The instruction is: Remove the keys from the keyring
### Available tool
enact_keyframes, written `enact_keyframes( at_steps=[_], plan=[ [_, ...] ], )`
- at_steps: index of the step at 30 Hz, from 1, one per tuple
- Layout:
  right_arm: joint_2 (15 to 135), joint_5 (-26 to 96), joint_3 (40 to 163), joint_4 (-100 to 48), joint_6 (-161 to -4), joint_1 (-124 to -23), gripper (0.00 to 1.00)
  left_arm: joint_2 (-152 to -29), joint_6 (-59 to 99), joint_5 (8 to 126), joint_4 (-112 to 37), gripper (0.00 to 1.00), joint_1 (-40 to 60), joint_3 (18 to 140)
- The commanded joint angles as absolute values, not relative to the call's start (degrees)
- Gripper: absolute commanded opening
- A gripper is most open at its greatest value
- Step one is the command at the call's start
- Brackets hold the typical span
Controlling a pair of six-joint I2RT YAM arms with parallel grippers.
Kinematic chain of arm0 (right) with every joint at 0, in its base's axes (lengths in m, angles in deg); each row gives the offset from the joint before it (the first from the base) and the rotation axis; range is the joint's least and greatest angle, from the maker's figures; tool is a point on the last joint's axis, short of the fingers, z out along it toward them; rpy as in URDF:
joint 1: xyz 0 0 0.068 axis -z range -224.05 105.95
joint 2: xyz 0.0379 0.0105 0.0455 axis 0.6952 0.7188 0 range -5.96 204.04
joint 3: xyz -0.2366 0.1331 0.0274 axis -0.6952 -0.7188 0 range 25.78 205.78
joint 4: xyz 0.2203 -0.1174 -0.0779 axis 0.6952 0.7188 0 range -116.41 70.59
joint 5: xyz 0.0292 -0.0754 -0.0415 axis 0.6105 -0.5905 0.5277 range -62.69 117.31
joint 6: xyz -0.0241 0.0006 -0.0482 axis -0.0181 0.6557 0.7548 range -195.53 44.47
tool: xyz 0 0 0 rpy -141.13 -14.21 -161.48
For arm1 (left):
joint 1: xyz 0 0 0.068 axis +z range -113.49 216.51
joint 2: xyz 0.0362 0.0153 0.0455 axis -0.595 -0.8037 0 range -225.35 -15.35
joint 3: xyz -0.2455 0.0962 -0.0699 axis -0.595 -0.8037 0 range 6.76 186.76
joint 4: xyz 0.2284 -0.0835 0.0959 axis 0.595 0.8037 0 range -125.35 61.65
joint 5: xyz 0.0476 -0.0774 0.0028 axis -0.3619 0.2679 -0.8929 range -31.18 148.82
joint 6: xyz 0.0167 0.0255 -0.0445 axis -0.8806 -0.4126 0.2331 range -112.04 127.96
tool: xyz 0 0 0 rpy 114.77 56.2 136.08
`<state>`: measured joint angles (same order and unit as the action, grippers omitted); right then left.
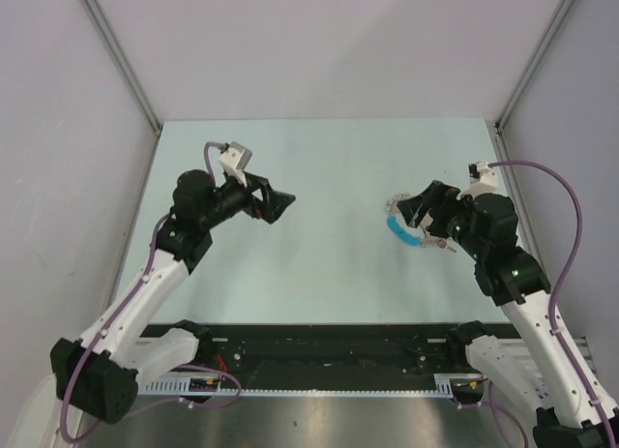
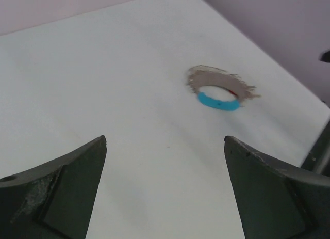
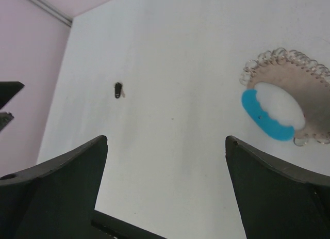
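Right wrist view: fanned silvery-brown metal keys (image 3: pixel 309 89) lie toward the table's (image 3: pixel 180 68) right edge, just ahead-right of my right gripper (image 3: pixel 166 142), jaws apart; left gripper (image 2: pixel 165 141), also apart, sits farther.

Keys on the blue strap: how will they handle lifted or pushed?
Keys fan out thin and flat, so they'll probably splay and dangle when lifted. Lying flush on the smooth table, likely to slide if pushed and hard to get under.
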<state>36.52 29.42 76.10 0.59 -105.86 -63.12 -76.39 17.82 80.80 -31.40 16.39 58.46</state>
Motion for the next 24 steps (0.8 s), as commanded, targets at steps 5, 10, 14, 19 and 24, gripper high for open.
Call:
enact_keyframes(
  at_steps=[5,10,14,19,24],
  plan=[
    [32.8,29.6,78.9,-2.2,-107.3,-64.7,1.0,-64.7,24.0,96.4,-48.9,1.0,15.2,45.2],
    [33.1,28.5,79.0,-2.1,-106.6,-65.1,1.0,-62.5,22.2,95.5,-48.1,1.0,15.2,45.3],
    [33.1,25.6,79.0,-2.1,-106.0,-65.1,1.0,-62.9,23.3,95.9,-48.8,1.0,15.2,45.3],
    [32.9,26.7,79.0,-2.9,-104.9,-65.2,1.0,-62.9,22.8,94.6,-47.9,1.0,15.2,46.0],
    [33.8,26.3,79.0,-1.8,-103.9,-65.4,1.0,-63.4,22.2,93.5,-47.4,1.0,15.2,45.7]
  ],
)
